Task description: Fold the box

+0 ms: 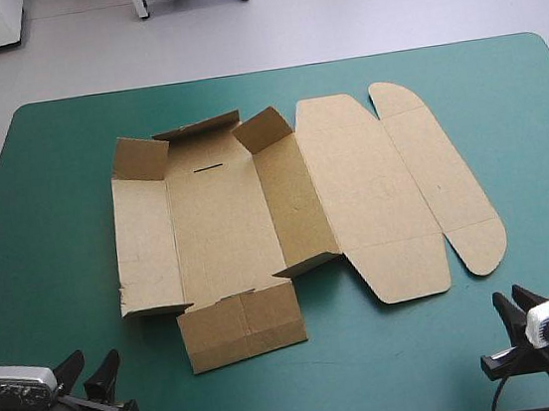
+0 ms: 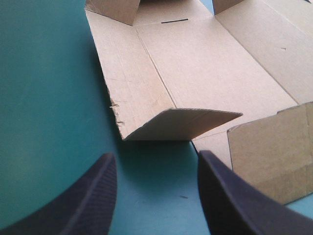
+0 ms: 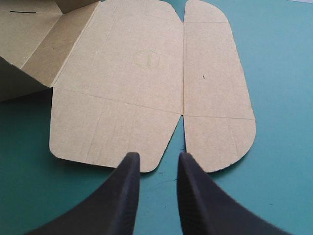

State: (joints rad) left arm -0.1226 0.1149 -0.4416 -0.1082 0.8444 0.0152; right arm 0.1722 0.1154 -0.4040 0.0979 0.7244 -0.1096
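We risk crushing box (image 2: 195, 63) flap raised just ahead of left gripper (image 2: 155, 154), gaping wide; right gripper (image 3: 158, 155) narrowly parted, empty

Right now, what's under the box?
Only the teal-green cover shows around the box. Beneath its raised near-left flap, just shadowed cover. Whatever lies beneath the flat panels is hidden.

left gripper (image 1: 87, 371): black fingers (image 2: 93, 196) stood wide apart, jaws open | right gripper (image 1: 515, 302): black fingers (image 3: 128, 191) parted by a narrower gap, tips not meeting, jaws open | pose: both grippers sat low at the near side, one at each corner, well apart, pointing forward
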